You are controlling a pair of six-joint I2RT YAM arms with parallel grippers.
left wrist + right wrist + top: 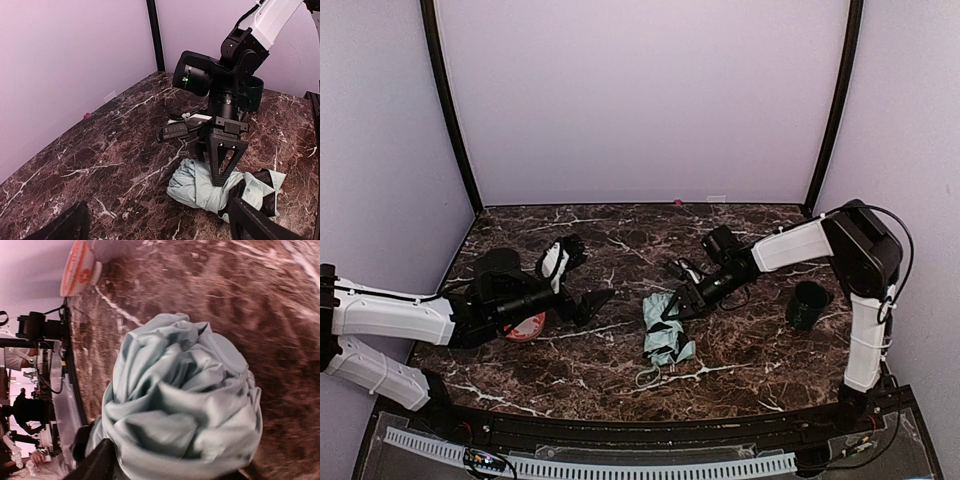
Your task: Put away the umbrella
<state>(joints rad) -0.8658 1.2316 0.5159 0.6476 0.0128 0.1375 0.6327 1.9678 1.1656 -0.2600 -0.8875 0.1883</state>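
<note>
The umbrella [665, 337] lies folded in the middle of the table, crumpled mint fabric with black lining showing and its wrist strap [648, 377] trailing toward the near edge. My right gripper [672, 308] is opening at the umbrella's far end. In the right wrist view the bunched fabric [185, 400] fills the frame between the jaws. In the left wrist view one right finger [224, 162] presses down on the fabric [200, 187]. My left gripper [592, 300] is open and empty, just left of the umbrella, with its fingers [75, 222] spread wide.
A dark green cup [808, 305] stands at the right near the right arm's base and shows behind that arm in the left wrist view [254, 92]. A red-and-white bowl [527, 326] sits under my left arm. Walls enclose the table on three sides.
</note>
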